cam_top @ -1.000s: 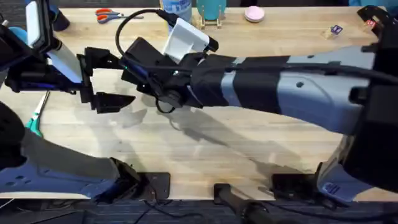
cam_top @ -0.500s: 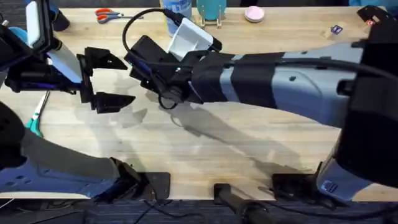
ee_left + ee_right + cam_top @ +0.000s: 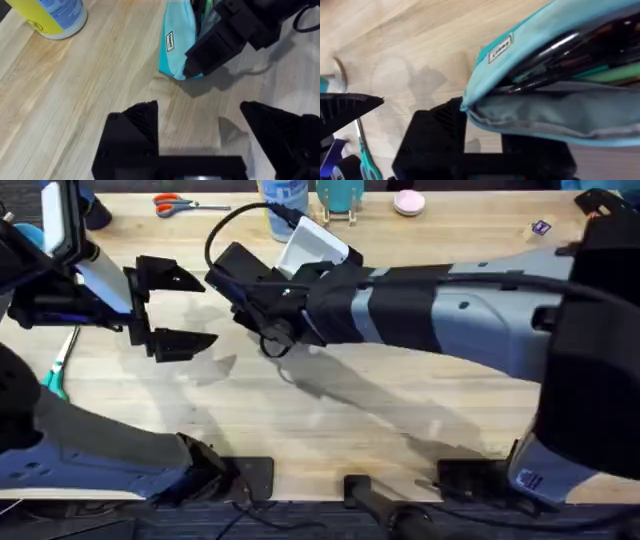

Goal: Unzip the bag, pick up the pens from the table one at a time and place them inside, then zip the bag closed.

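The desk (image 3: 330,420) is a broad plank top, and over its left half the right arm reaches across with its right claw (image 3: 192,67) pressed at the end of the bag (image 3: 177,42) — a turquoise pouch lying on the wood just beyond the left claw (image 3: 165,308). From the right wrist the pouch mouth gapes open, with the pens (image 3: 555,55) packed dark and slim inside beside something green. Whether the right claw is clamped on the fabric or merely resting against it, I cannot tell. The left claw stands apart, empty, hovering near the pouch without touching it.

The main risk I see is the pouch sliding or lifting — nothing pins its far end, so a pull along the zipper would likely drag the whole bag instead of closing it. A pen tip poking above the opening could also snag the slider or the cloth. The left claw, if it comes in to brace, might crowd the right one. Teal-handled scissors (image 3: 55,375) lie at the desk's left edge, a spray bottle (image 3: 50,15) stands close by; either could be knocked.
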Robot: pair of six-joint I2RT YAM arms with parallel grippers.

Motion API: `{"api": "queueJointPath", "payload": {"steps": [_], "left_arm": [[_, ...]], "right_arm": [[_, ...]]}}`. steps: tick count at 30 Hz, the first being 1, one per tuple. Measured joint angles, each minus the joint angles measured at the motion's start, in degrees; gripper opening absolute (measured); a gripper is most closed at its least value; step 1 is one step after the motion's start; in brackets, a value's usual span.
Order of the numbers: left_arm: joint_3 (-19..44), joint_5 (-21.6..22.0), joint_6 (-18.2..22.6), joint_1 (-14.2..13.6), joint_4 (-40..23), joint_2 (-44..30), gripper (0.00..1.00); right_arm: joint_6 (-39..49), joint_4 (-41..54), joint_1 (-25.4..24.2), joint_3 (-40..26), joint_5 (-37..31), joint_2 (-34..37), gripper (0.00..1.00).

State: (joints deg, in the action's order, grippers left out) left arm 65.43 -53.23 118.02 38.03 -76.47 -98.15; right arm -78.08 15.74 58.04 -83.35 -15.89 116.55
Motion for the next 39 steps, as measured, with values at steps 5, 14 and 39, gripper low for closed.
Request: {"api": "queueJointPath", "payload": {"steps": [5, 14, 39], "left_arm": [[0.0, 0.0, 0.0, 0.0, 0.0, 0.0, 0.995], [0.0, 0.0, 0.0, 0.0, 0.0, 0.0, 0.994], [0.0, 0.0, 0.0, 0.0, 0.0, 0.0, 0.995]], "right_arm": [[-0.4, 0.5, -0.2, 0.0, 0.1, 0.0, 0.259], [-0.7, 0.5, -0.2, 0.0, 0.8, 0.3, 0.037], [7.9, 1.0, -0.7, 0.1, 3.1, -5.6, 0.030]]}}
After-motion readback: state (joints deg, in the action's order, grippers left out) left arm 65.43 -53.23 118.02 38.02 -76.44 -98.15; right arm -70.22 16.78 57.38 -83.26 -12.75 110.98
